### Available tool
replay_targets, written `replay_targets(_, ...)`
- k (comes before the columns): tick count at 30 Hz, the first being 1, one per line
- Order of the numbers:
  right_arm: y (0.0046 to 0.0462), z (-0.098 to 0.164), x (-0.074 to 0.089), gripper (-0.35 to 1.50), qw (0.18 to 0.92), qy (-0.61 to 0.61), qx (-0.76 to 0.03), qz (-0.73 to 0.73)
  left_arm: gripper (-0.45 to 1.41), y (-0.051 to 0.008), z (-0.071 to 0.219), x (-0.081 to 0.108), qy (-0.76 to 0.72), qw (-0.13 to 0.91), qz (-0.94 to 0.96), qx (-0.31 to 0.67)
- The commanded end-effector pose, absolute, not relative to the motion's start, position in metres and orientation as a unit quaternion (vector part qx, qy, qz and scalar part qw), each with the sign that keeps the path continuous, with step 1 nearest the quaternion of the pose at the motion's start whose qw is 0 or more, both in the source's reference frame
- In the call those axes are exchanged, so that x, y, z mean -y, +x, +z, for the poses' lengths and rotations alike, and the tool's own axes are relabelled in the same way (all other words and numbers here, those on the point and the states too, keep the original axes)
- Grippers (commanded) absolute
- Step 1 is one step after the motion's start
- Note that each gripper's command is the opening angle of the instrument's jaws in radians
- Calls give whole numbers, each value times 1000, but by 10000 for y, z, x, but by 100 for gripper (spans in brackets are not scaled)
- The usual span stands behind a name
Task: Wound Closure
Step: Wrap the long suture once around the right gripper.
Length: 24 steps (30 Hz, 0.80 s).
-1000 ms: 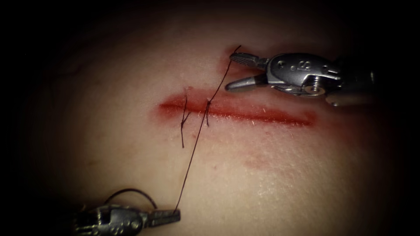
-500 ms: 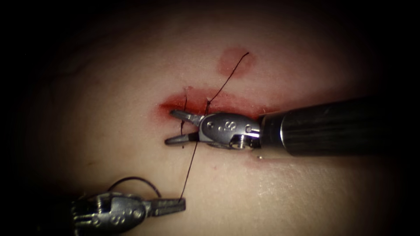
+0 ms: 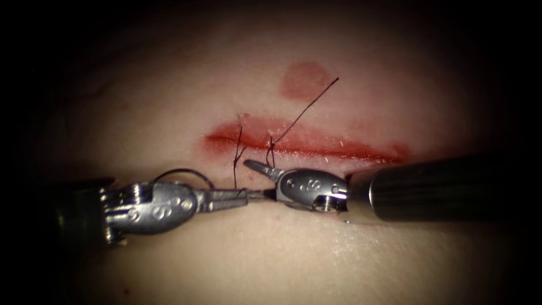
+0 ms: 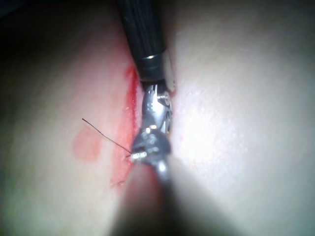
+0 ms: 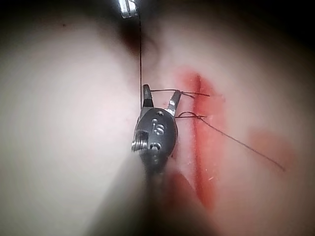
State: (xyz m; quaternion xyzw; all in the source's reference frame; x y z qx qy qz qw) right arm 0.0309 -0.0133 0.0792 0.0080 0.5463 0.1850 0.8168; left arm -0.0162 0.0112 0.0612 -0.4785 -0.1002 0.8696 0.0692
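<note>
Nearest the endoscope lies bare tissue (image 3: 339,254), pale and lit. Just beyond it the two tools' tips overlap in view but do not touch, below the cut.

The left tool (image 3: 228,197) enters level from the picture's left, its shaft lost in shadow. Its jaws are closed flat, pointing right; they seem to grip the thread (image 3: 305,110), but the strand is hidden where the two tips overlap in view, so the hold itself is hard to make out. A dark arc (image 3: 186,173) rises over this tool's wrist; whether it is the curved needle or a loop of thread cannot be told, and its ends are hidden behind the metal.

The right tool (image 3: 262,181) comes in level from the right on a thick dark shaft cut off by the frame edge. Its jaws stand apart in a narrow V, gripping nothing: one points up-left toward the stitch, the other runs left behind the left tool's tip. The right wrist view shows the same fork (image 5: 160,102), with thread crossing between its prongs.

Farther back, the cut (image 3: 305,144) runs left to right, wet with red fluid (image 3: 339,148). Two stitches cross its left part: one (image 3: 237,155) with a short tail hanging down, one (image 3: 271,149) knotted, its free thread slanting up-right to end near a round red blotch (image 3: 305,79).
</note>
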Motion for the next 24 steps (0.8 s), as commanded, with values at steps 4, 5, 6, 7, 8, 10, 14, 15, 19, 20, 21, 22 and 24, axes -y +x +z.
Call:
replay_targets(4,314,799,138,102,818,10,-545,187,-45,-169,619,-134,-475,69,872,95)
replay_targets(5,315,799,139,102,818,10,-545,187,-45,-170,620,-141,-475,71,872,96)
replay_targets(6,316,798,139,102,817,9,-546,187,-45,-171,621,-146,-475,70,872,95)
replay_targets(7,317,797,141,102,815,7,-549,188,-45,-176,626,-155,-474,71,873,94)
replay_targets(8,317,796,141,101,815,7,-549,188,-45,-179,629,-159,-473,71,873,94)
replay_targets(10,317,796,143,101,813,5,-550,190,-45,-186,639,-166,-469,71,875,95)
replay_targets(14,309,792,146,96,806,5,-559,196,-45,-201,677,-175,-462,60,879,101)
replay_targets(15,307,792,145,96,805,5,-560,196,-45,-202,684,-178,-460,58,880,103)
replay_targets(19,296,787,138,92,791,-4,-575,210,-45,-202,718,-182,-448,42,887,107)
replay_targets(20,295,785,136,92,786,-9,-579,214,-45,-202,721,-181,-447,41,887,107)
replay_targets(21,296,785,135,92,783,-11,-583,217,-45,-202,725,-179,-445,42,888,107)
replay_targets(22,297,783,130,92,778,-15,-587,223,-45,-202,730,-178,-442,42,889,109)
replay_targets(24,297,781,124,92,774,-18,-590,228,-45,-203,735,-175,-440,41,891,107)
